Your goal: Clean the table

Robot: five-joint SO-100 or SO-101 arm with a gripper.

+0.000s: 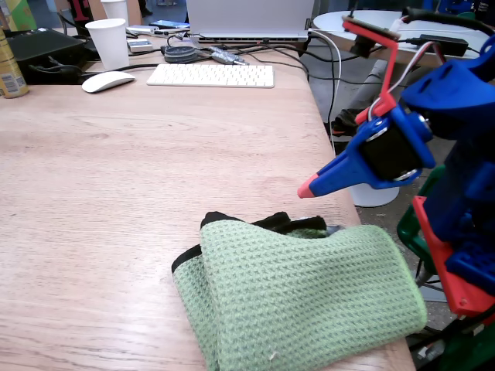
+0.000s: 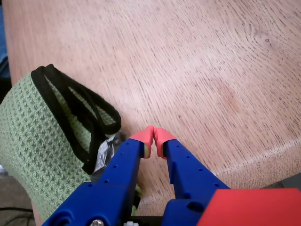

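So the table (image 1: 116, 193) filled most of the fixed view, a pale wood-grain top running from the near edge back to the clutter along the far side. The gripper (image 2: 153, 139) was a blue claw with red tips, and in the wrist view those tips were pinched together with nothing between them, hanging over bare wood just beside the cloth. In the fixed view the gripper (image 1: 309, 188) poked in from the right, above the table's right edge and a bit above the cloth. The green waffle-weave cloth (image 1: 302, 297) with black trim sat folded and bunched near the front right corner, partly drooping past the edge. The wrist view showed something crumpled and grey (image 2: 107, 149) tucked under its black hem, couldn't tell what it was. At the back there was a white keyboard (image 1: 210, 75), a white mouse (image 1: 107, 81), a paper cup (image 1: 109, 42) and a laptop (image 1: 249, 19), all well apart from the arm.
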